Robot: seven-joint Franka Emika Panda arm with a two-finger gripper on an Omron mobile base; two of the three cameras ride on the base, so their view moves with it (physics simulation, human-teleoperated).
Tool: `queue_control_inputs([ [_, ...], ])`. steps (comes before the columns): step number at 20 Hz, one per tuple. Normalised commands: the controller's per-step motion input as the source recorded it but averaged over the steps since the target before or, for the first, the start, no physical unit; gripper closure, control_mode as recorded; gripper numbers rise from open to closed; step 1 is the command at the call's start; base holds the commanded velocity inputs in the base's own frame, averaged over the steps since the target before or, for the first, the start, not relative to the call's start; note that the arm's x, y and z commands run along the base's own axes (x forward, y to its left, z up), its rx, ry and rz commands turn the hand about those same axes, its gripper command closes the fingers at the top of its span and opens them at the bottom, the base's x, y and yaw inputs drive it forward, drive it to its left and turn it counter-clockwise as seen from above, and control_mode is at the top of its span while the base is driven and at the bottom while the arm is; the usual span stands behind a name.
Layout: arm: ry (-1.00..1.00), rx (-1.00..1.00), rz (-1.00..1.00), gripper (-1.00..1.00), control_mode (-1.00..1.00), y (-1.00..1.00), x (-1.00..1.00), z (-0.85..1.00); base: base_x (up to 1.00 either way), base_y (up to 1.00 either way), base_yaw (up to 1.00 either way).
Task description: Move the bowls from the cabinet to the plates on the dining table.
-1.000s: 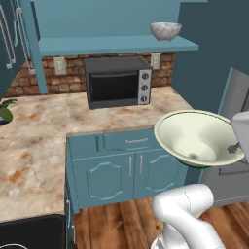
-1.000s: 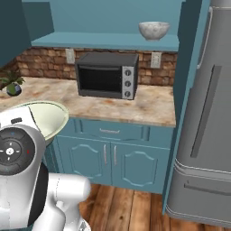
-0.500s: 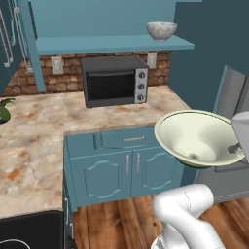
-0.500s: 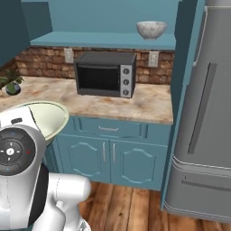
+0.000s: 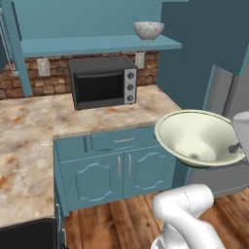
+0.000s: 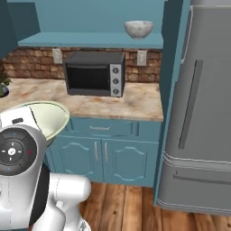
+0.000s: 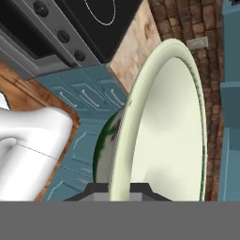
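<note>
My gripper (image 7: 119, 188) is shut on the rim of the pale yellow-green bowl (image 5: 194, 138), which I hold tilted in the air over the wooden floor, in front of the low teal units. The same bowl (image 6: 45, 118) shows beside my arm in the right base view, and edge-on as a bowl (image 7: 164, 126) in the hand view. The grey-white marbled bowl (image 5: 149, 30) stands upright on the cabinet's teal shelf (image 5: 97, 46), above the microwave; this bowl (image 6: 138, 29) is well away from the gripper. The plates and the dining table are out of view.
A black microwave (image 5: 102, 82) sits on the marbled kitchen counter (image 5: 29, 126) under the shelf. A tall grey fridge (image 6: 198, 113) stands to the right. A black cooktop (image 7: 93, 18) with knobs lies at the counter's corner. Low teal doors (image 6: 103, 158) face the wooden floor.
The whole picture has slid to the left in both base views and more of the fridge shows, so the base has moved. The bowl keeps its place in the gripper.
</note>
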Motion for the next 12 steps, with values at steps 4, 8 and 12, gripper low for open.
queue_control_inputs([
  [4, 0.00, 0.00, 0.00, 1.00, 1.00, 0.00, 0.00, 0.00, 0.16, -0.35, -0.29],
  [8, 0.00, 0.00, 0.00, 1.00, 1.00, 0.00, 0.00, 0.00, 0.18, -0.37, -0.32],
  [12, 0.00, 0.00, 0.00, 1.00, 1.00, 0.00, 0.00, 0.00, 0.18, -0.32, -0.34],
])
